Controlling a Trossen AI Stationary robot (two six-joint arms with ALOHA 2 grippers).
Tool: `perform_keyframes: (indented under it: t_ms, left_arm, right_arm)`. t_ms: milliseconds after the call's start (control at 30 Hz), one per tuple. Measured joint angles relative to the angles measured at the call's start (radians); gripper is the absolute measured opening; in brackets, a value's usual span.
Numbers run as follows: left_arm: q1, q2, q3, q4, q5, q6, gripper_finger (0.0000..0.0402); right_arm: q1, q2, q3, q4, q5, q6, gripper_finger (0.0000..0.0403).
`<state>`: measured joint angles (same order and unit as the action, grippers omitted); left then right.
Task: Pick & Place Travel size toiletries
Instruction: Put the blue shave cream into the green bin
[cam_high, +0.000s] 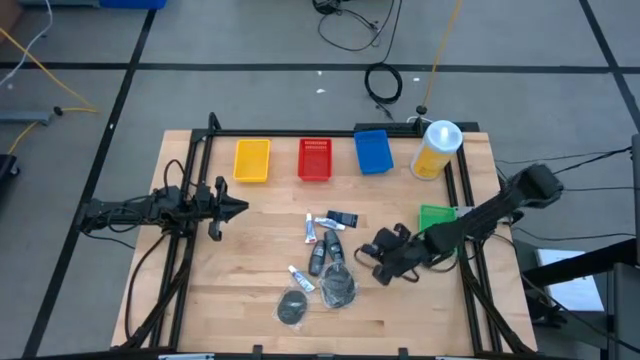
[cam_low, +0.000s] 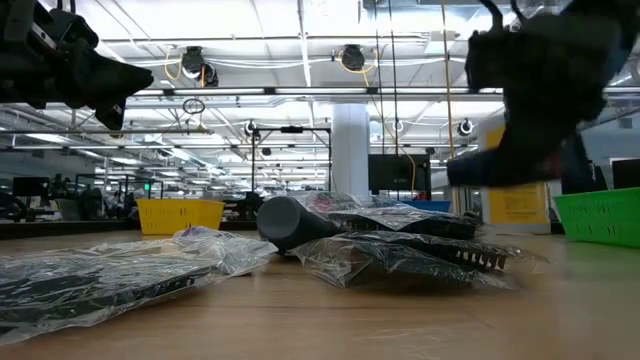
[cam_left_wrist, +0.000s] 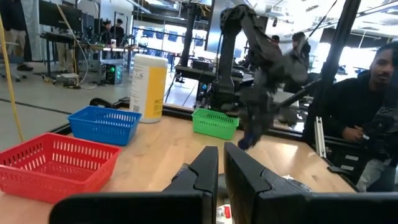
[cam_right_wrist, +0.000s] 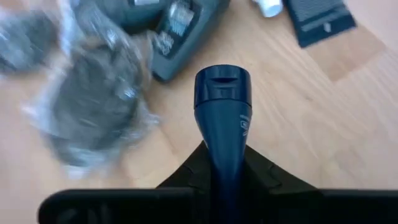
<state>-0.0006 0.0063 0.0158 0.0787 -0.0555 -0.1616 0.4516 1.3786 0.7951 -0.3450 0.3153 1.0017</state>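
While you scan from left to right, you find:
Left gripper (cam_high: 238, 208): hovers over the table's left side, fingers (cam_left_wrist: 202, 168) pressed together on nothing.
Yellow basket (cam_high: 252, 160): back row, with the red basket (cam_high: 315, 159) and blue basket (cam_high: 373, 151) beside it.
Toiletries (cam_high: 322, 262): you see them clustered at mid-table, with a white tube (cam_high: 311, 228), a dark flat packet (cam_high: 343, 217), and wrapped dark pucks (cam_high: 295, 306) nearest the front edge.
Right gripper (cam_high: 366, 251): just right of the cluster, fingers clamped on a small dark-blue bottle (cam_right_wrist: 223, 118), which is lifted above the wood.
Green basket (cam_high: 436, 216): right side, partly under the right arm.
Yellow bottle (cam_high: 436, 148): back right corner.
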Motion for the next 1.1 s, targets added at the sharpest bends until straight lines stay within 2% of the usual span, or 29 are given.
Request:
perform_keyframes:
  t_ms: [267,400,467,600,667,867,1100]
  left_arm:
    - [0.000,0.000,0.000,0.000,0.000,0.024,0.0026]
    - [0.000,0.000,0.000,0.000,0.000,0.027,0.0026]
    - [0.000,0.000,0.000,0.001,0.000,0.028,0.0026]
    - [0.000,0.000,0.000,0.001,0.000,0.028,0.0026]
    - [0.000,0.000,0.000,0.001,0.000,0.028,0.0026]
    - [0.000,0.000,0.000,0.001,0.000,0.029,0.0026]
    - [0.000,0.000,0.000,0.001,0.000,0.033,0.0026]
  right_arm:
    - [-0.046,-0.323,0.001,-0.460,-0.205,0.404,0.0034]
    - [-0.049,-0.430,0.001,-0.694,-0.290,0.568,0.0032]
    - [-0.049,-0.462,0.001,-0.787,-0.293,0.631,0.0032]
    - [-0.053,-0.466,0.000,-0.942,-0.245,0.720,0.0036]
    - [-0.063,-0.451,-0.007,-0.964,-0.234,0.738,0.0036]
    - [-0.118,-0.386,-0.059,-0.910,-0.157,0.731,0.0037]
    - [-0.177,-0.262,-0.070,-0.906,-0.139,0.728,0.0038]
